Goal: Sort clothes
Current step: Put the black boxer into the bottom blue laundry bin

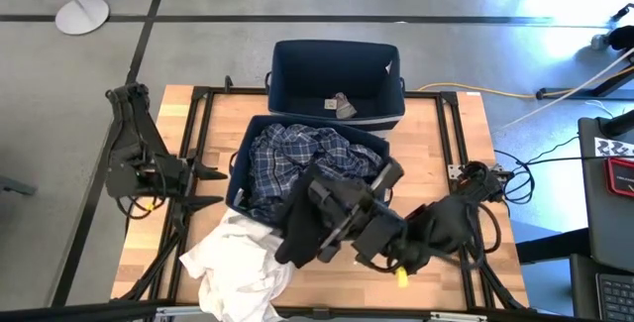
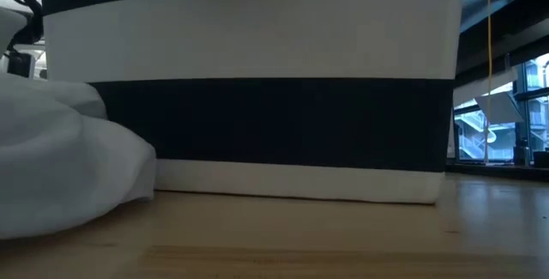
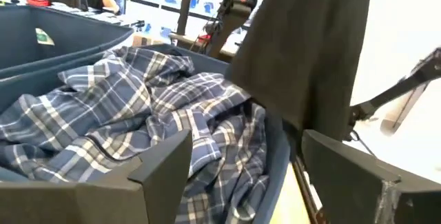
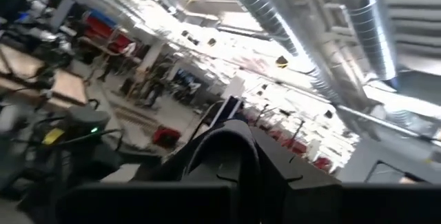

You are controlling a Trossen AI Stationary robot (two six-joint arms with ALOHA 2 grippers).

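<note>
My right gripper (image 1: 327,198) is shut on a black garment (image 1: 295,228), held up over the near bin's near right part. The garment also shows in the left wrist view (image 3: 303,52). A dark blue plaid shirt (image 1: 297,163) lies crumpled in the near navy bin (image 1: 238,168). A white garment (image 1: 238,263) lies heaped on the table against that bin's near wall, and it also shows in the low view (image 2: 60,159). My left gripper (image 1: 210,186) is open and empty at the bin's left side, its fingers (image 3: 165,162) pointing at the plaid shirt. My right gripper pinches a bunched fold of the black garment (image 4: 227,148) between its two fingers, which slant upward. Which part of the garment it has cannot be told. The cloth hangs slack below the gripper (image 3: 296,79), lifted clear of the plaid shirt.
A second navy bin (image 1: 337,54) stands at the table's far edge with a small grey piece (image 1: 343,105) in it. The near bin's wall (image 2: 257,116) fills the low view. Black frame rails (image 1: 198,114) run along the table. Bare wood shows at the left and right.
</note>
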